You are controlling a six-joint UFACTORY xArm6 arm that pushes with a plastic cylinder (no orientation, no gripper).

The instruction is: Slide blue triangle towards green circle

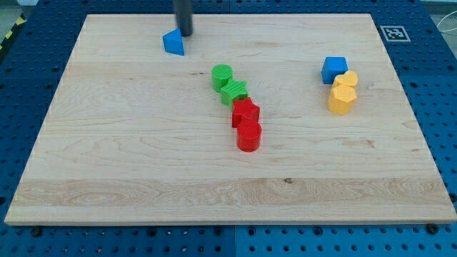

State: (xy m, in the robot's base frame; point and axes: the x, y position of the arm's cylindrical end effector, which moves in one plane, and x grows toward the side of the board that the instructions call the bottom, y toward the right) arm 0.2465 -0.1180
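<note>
The blue triangle (173,42) lies near the view's top left on the wooden board (128,157). The green circle (222,76) stands to its lower right, near the board's middle. My tip (185,34) is just at the triangle's upper right, touching or almost touching it. The rod rises from there out of the view's top.
A green star (233,93) touches the green circle at its lower right. A red star (245,113) and a red cylinder (248,135) continue that line downward. At the right, a blue cube (334,69) sits against a yellow heart (347,79) and a yellow hexagon (341,100).
</note>
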